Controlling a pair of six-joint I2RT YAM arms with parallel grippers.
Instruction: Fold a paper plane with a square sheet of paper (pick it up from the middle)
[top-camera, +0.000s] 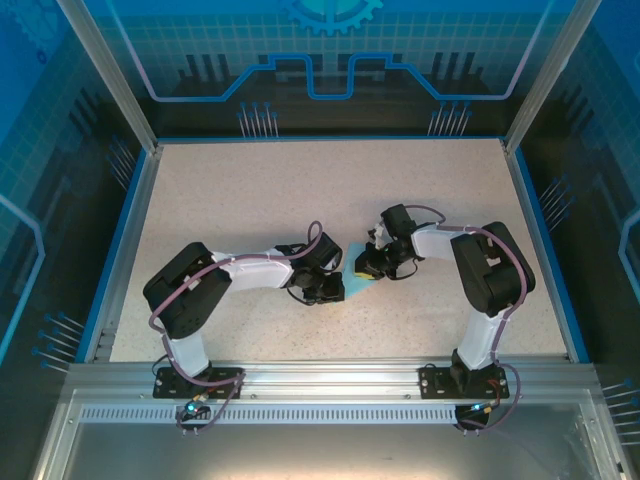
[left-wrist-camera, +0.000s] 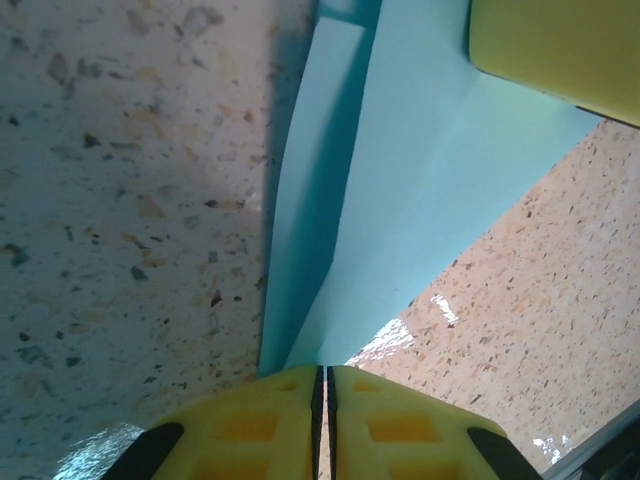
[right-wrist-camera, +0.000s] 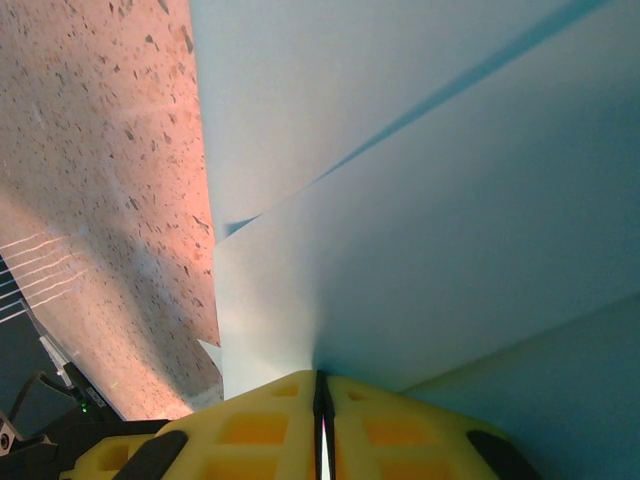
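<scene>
Left gripper (left-wrist-camera: 322, 385), bottom centre of my wrist view, nearly shut at the tip of the folded light-blue paper (left-wrist-camera: 410, 200). My right gripper (right-wrist-camera: 322, 388) clamps the paper's other end.

blue-rimmed speckled beige table (top-camera: 250, 200)

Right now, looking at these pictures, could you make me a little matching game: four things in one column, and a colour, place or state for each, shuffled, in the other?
Things:
1. paper
2. table
3. left gripper
4. right arm's base

Descriptions:
a. speckled beige
b. bolted at the near edge
c. light blue, creased
d. nearly shut at the tip of the paper

Pairs: 1-c, 2-a, 3-d, 4-b.
</scene>
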